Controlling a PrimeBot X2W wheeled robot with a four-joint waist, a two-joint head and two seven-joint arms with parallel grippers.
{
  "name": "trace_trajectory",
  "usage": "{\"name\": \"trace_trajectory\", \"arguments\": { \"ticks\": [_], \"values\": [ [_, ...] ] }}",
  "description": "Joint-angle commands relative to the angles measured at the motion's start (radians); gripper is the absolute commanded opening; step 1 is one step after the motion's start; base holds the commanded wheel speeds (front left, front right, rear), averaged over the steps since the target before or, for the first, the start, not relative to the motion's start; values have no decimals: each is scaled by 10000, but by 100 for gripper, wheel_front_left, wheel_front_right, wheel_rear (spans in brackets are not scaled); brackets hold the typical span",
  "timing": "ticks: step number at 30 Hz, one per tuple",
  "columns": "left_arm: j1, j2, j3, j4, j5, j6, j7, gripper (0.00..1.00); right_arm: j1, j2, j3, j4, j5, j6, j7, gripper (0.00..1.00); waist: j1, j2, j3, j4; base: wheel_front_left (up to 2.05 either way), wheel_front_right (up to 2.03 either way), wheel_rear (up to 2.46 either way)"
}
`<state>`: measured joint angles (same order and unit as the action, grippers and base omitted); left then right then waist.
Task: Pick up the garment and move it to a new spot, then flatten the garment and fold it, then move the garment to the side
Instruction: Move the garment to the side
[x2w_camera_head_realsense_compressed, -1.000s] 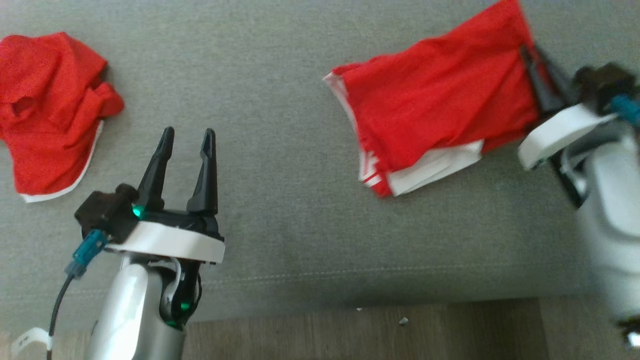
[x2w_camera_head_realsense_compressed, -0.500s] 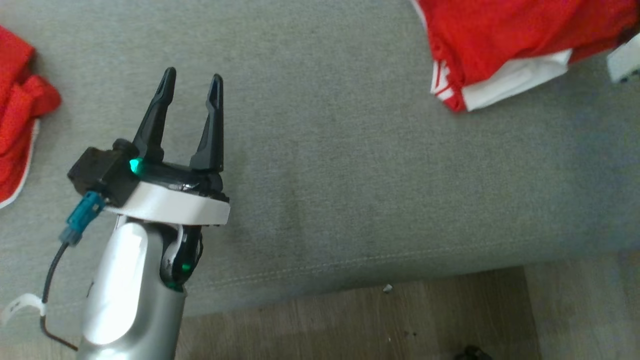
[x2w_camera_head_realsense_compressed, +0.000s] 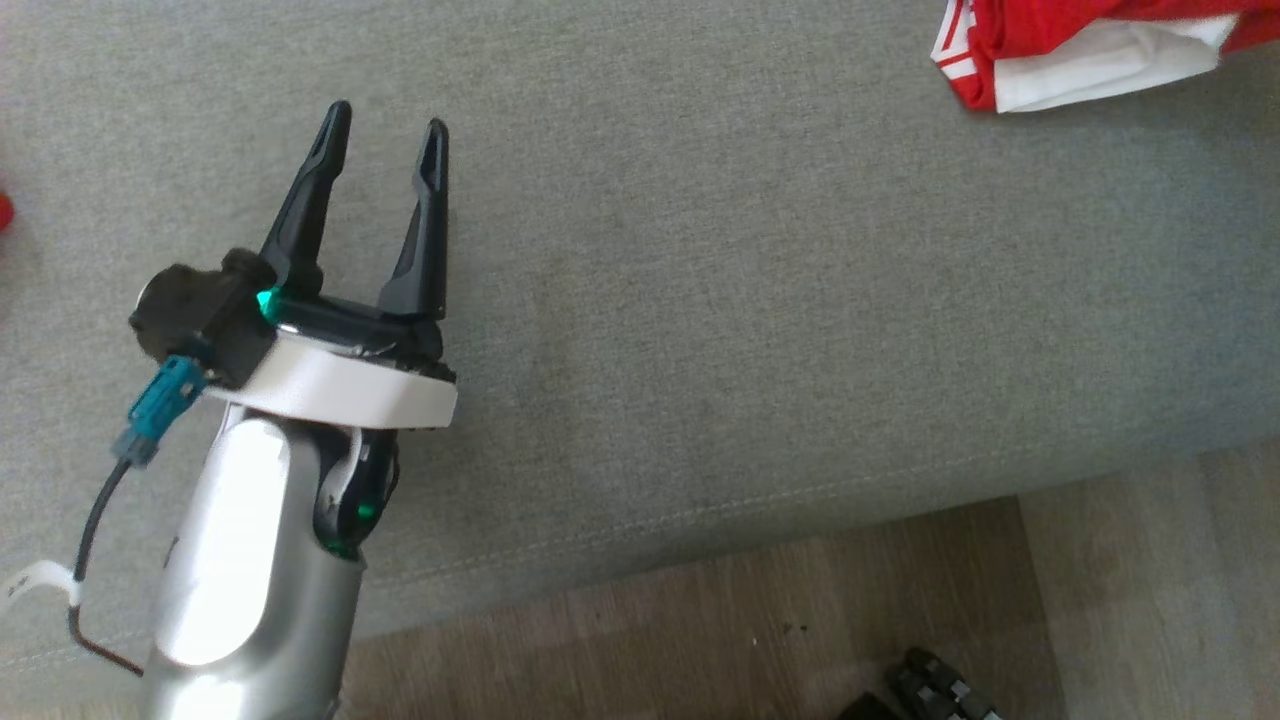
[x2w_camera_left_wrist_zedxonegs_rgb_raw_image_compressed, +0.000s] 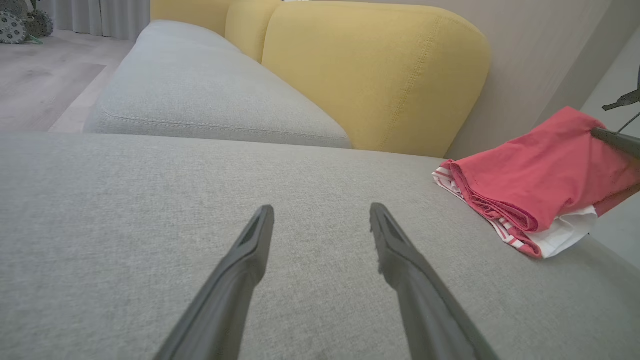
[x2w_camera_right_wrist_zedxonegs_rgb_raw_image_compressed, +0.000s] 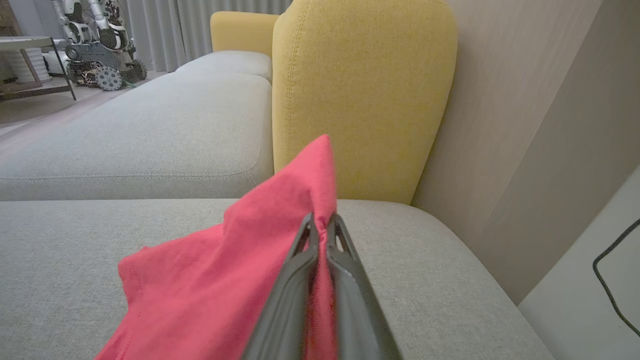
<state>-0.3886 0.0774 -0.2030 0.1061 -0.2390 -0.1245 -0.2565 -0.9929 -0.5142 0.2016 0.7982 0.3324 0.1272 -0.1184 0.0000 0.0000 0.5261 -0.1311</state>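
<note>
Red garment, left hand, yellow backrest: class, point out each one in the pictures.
red garment (x2w_camera_left_wrist_zedxonegs_rgb_raw_image_compressed: 530, 175), left wrist view, on its folded red top layer.
left hand (x2w_camera_head_realsense_compressed: 387, 118), head view, midway between its open fingertips.
yellow backrest (x2w_camera_right_wrist_zedxonegs_rgb_raw_image_compressed: 360, 90), right wrist view, on its front face.

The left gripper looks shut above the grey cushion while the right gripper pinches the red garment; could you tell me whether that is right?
Not quite: the left gripper is open, its fingers spread apart above the grey cushion, as the left wrist view shows. The right gripper does pinch the red garment.
</note>
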Motion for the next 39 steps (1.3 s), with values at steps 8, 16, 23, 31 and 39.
{"name": "trace_trajectory", "arguments": {
  "ticks": [8, 16, 23, 31, 39],
  "values": [
    [-342, 267, 161, -246, -68, -60, -53, 100, -304, 85, -374, -140, -246, 35, -305, 60, 0, 0, 122, 16, 0, 0, 0],
    [-242, 249, 326, -201, -185, -60, -53, 100, -209, 339, -793, -548, 354, 35, -279, 100, 0, 0, 34, 93, 0, 0, 0],
    [-59, 81, 494, -148, -328, -61, -53, 100, -46, 802, -543, -1703, 94, 35, -294, 100, 0, 0, -585, 379, 0, 0, 0],
    [387, -146, 738, -187, -496, -61, -53, 100, 1146, 1695, -82, -3271, -131, 35, -157, 100, 0, 0, -1822, 997, 0, 0, 0],
    [1176, -247, 846, -171, -562, -61, -53, 100, 2995, 2551, 28, -4348, -439, 35, -279, 100, 0, 0, -2885, 1452, 0, 0, 0]
  ]
}}
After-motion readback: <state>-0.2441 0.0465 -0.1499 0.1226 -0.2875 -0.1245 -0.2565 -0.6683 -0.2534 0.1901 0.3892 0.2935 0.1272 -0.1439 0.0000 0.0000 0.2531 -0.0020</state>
